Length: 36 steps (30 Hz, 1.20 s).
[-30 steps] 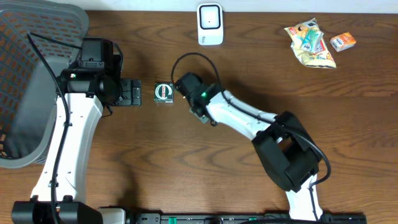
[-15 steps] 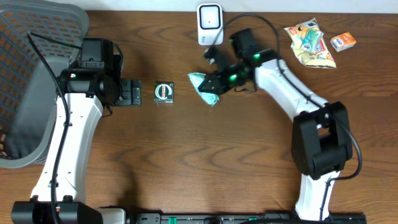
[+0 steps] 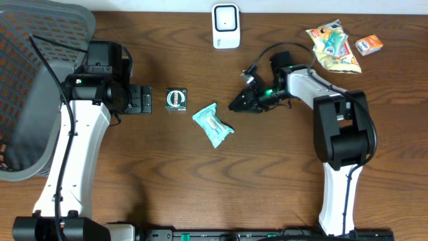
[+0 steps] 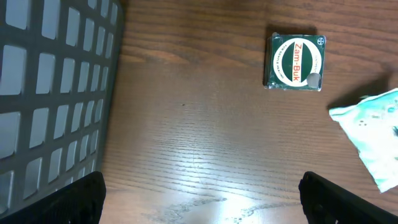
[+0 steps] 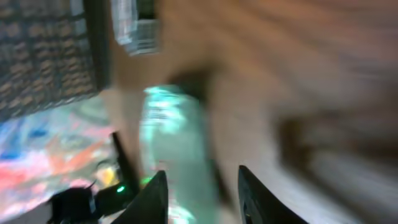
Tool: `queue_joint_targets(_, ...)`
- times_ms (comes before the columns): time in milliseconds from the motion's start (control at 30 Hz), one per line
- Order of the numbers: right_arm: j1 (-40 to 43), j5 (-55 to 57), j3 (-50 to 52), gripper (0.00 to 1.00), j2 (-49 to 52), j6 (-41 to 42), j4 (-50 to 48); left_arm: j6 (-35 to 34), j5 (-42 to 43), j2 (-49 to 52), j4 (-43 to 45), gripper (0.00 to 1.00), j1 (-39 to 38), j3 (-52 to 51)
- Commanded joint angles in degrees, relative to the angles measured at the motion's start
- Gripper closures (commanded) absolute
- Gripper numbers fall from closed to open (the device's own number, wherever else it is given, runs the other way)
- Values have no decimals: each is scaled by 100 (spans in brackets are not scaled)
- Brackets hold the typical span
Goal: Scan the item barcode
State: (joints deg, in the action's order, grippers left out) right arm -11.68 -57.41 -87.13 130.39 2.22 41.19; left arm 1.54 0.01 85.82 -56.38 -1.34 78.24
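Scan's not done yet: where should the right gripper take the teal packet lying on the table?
Pinch the teal packet across its narrow width, coming down from above on the side nearest the right gripper. It lies flat and thin, so a sideways approach would likely just push it.

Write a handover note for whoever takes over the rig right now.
Left gripper: open, empty, beside the Zam-Buk box.
Right gripper: open, empty, close to the teal packet but apart; packet lies on the table.
Scanner: at the far edge, nothing in front of it.
Done: no scan visible.
Left: pick an item, show its barcode to the scanner.
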Motion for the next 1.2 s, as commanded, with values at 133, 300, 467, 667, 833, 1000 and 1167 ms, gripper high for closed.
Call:
queue_joint_targets(133, 435, 651, -188, 68, -190, 413, 278, 37, -52, 33, -7, 2, -2, -39)
queue_joint_targets(300, 275, 1244, -323, 67, -688, 157, 483, 37, -52, 33, -4, 2, -2, -39)
queue_joint_targets(467, -389, 2441, -326, 67, -1432, -758, 592, 37, -52, 33, -7, 2, -2, -39)
queue_joint_targets(667, -1934, 5340, -304, 62, -1738, -1064, 463, 35, -52, 33, -7, 2, -2, -39)
queue_joint_targets(833, -2824, 6354, -197, 59, -1613, -887, 372, 37, -52, 33, -4, 2, -2, -39)
queue_joint_targets(1000, -3362, 7169, -164, 57, -1399, -516, 260, 37, -52, 33, -7, 2, -2, -39)
queue_joint_targets(1167, -3530, 7217, -162, 56, -1303, 9, 297, 37, -52, 33, -7, 2, -2, -39)
